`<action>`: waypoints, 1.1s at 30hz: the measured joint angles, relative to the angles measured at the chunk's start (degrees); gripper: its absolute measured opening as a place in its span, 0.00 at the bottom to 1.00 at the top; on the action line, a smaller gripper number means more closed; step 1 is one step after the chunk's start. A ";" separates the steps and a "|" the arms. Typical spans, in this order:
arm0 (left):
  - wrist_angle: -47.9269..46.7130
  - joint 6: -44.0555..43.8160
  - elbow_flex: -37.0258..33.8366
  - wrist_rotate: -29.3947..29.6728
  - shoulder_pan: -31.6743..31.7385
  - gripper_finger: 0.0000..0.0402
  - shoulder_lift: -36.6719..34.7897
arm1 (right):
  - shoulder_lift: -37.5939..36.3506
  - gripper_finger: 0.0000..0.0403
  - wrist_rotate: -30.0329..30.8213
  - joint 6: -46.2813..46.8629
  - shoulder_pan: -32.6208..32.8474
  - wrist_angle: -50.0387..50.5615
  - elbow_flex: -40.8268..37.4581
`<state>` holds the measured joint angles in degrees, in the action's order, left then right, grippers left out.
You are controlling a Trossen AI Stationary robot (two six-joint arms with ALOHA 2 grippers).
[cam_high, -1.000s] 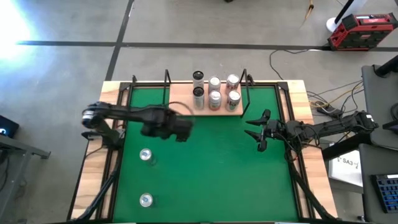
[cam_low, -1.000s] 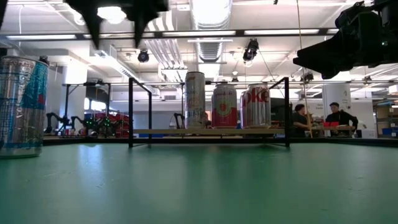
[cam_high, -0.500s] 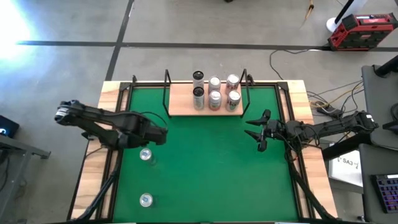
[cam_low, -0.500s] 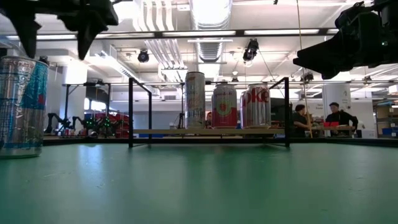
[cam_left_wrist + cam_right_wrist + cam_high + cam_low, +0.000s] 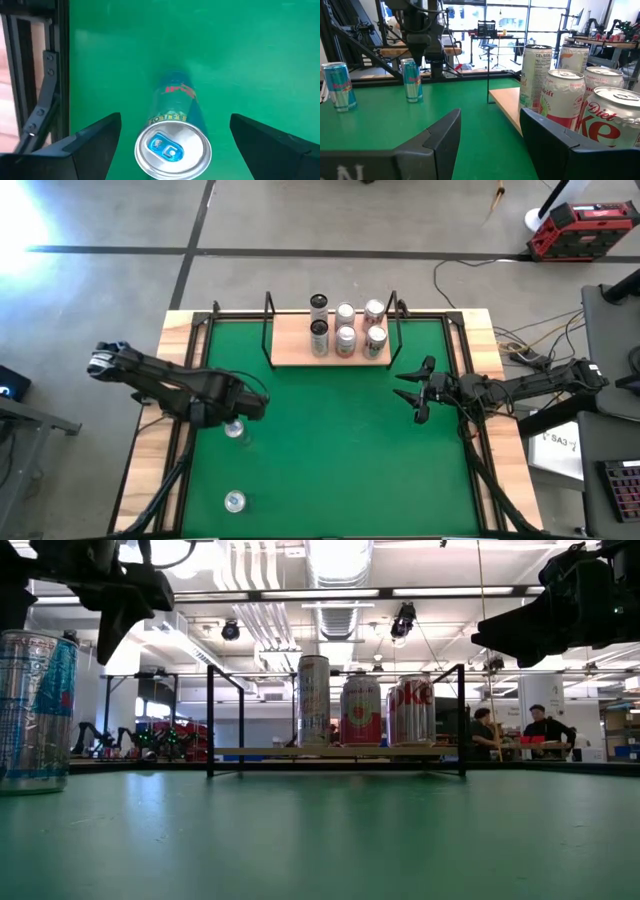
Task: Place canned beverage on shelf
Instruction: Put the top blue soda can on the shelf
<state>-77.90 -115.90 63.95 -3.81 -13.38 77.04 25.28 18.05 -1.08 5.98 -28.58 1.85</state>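
A blue-and-silver can point(image 5: 236, 430) stands upright on the green mat at the left; it also shows in the left wrist view point(image 5: 172, 145) and the low view point(image 5: 35, 710). My left gripper point(image 5: 240, 413) hangs open just above it, pointing down, with one finger on each side of the can's top point(image 5: 175, 120) and touching nothing. A second blue can point(image 5: 235, 501) stands near the front edge. The shelf point(image 5: 290, 350) at the far middle carries several cans point(image 5: 346, 335). My right gripper point(image 5: 412, 392) waits open at the right, near the shelf.
The shelf's black posts point(image 5: 270, 305) and rails point(image 5: 210, 720) stand around the board. Black frame rods run along the mat's left side point(image 5: 47, 75). Open green mat lies between the cans and the shelf point(image 5: 330, 440). People show in the room beyond point(image 5: 545, 725).
My left gripper has swung from near the shelf's left end toward the table's left and near edges, tipped to point down, and come over the blue can. The can has stayed where it was.
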 joint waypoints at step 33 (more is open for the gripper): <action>4.13 3.13 0.24 0.95 -5.61 0.54 3.98 | 0.00 0.48 0.02 0.00 0.00 0.02 0.00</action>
<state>-73.77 -112.77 64.19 -2.87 -18.98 81.01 25.28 18.06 -1.08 5.98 -28.56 1.85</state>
